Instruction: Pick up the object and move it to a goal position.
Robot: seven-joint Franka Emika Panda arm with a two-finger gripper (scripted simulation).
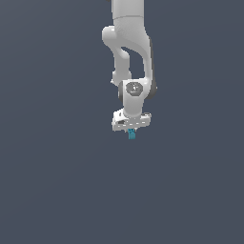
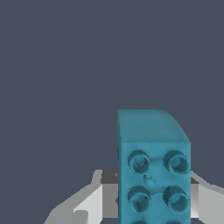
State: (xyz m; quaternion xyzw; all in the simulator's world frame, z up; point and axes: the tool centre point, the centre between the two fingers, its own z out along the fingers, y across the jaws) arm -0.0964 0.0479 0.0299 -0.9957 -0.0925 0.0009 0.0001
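The object is a tiny teal-blue elongated piece [image 1: 131, 135] that hangs just under my white gripper [image 1: 131, 132] in the middle of the exterior view. In the wrist view it is a teal studded brick [image 2: 153, 166] with round sockets on its face, held between my grey-white fingers [image 2: 94, 203]. The jaws are closed on its sides. The gripper and the piece appear to be above the flat dark grey surface. No goal marker shows in either view.
The white arm [image 1: 131, 47] comes down from the top centre of the exterior view. All around is a plain dark grey surface [image 1: 57, 181] with no other objects or edges showing.
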